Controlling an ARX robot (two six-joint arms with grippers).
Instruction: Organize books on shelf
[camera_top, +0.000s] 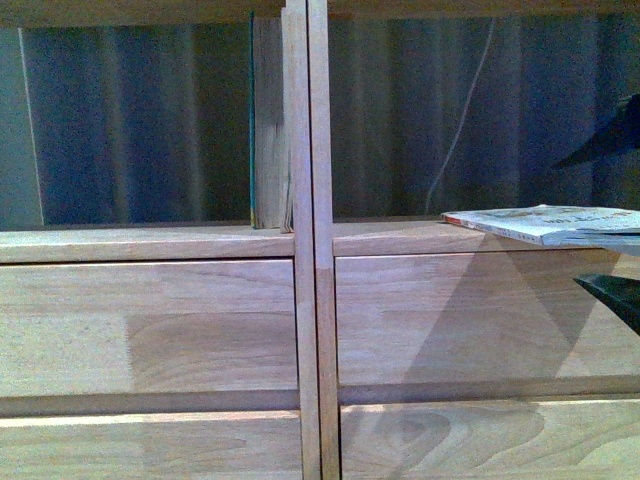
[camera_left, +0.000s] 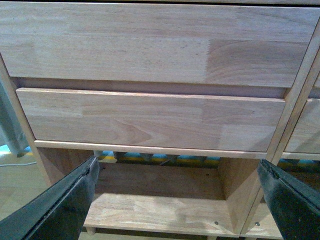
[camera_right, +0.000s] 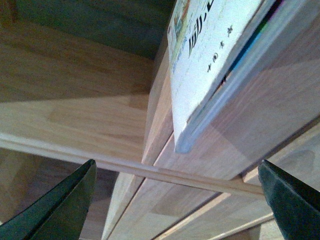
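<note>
The light-wood shelf (camera_top: 310, 300) fills the front view. The teal book (camera_top: 266, 120) stands upright in the left compartment, against the centre divider. The thin white paperback (camera_top: 545, 224) lies flat on the right compartment's ledge and juts over its front edge. My right gripper (camera_top: 618, 215) is open at the right edge, one finger above the paperback and one below, not touching it. In the right wrist view the paperback (camera_right: 210, 60) lies ahead of the open right gripper (camera_right: 175, 200). My left gripper (camera_left: 177, 200) is open and empty, facing the drawer fronts (camera_left: 150, 120) and a low open compartment (camera_left: 160, 210).
A blue-grey curtain (camera_top: 130, 120) and a white cable (camera_top: 465, 110) show through the open backs of the compartments. Plain drawer fronts (camera_top: 150, 330) sit below the ledge. Short peg legs and floor show under the shelf in the left wrist view.
</note>
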